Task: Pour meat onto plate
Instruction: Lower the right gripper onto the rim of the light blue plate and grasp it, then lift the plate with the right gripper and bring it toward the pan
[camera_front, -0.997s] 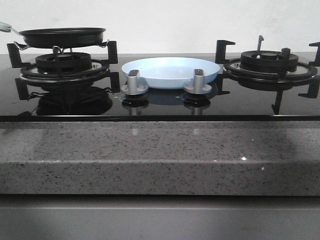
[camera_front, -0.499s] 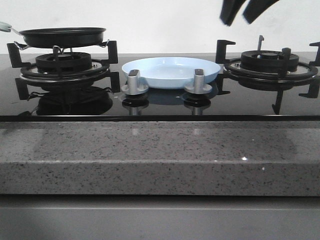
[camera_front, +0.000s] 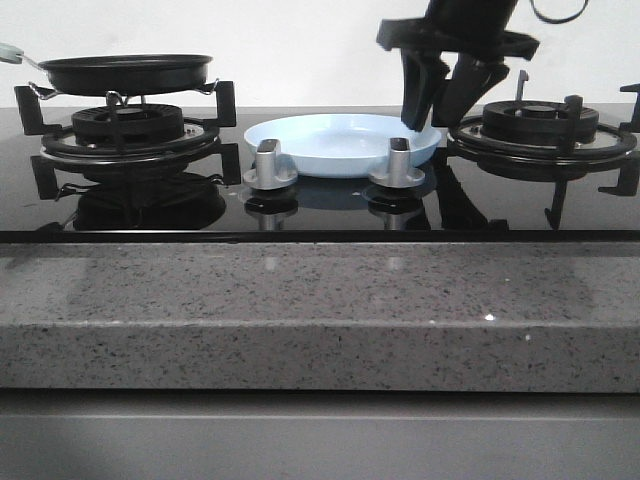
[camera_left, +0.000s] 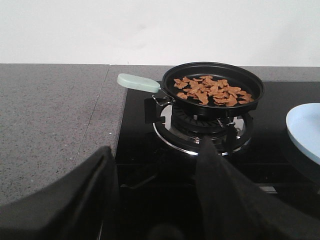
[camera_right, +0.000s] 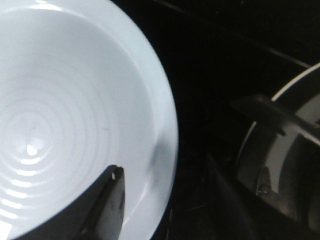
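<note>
In front of you a speckled grey stone desk (camera_front: 320, 320) carries a glossy black glass cooktop (camera_front: 320, 205), the largest thing on it. A black burner grate sits on each side: the left burner (camera_front: 125, 135) and the right burner (camera_front: 540, 130). Between them, toward the back of the glass, lies the pale-blue plate (camera_front: 335, 145), bare, with nothing on it. Two silver control knobs (camera_front: 268, 165) stand just in front of the plate, between it and you.

On the left burner rests a black frying pan (camera_left: 212, 87) with a pale-green handle (camera_left: 138, 82) pointing away from the plate. The meat (camera_left: 212, 91) lies in the pan as a loose pile of small orange-brown pieces.

Your right end effector (camera_front: 438, 95) hangs over the plate's right rim, beside the right burner, fingers parted and holding nothing. Your left end effector (camera_left: 155, 200) faces the pan from a distance, fingers partly open, empty.
</note>
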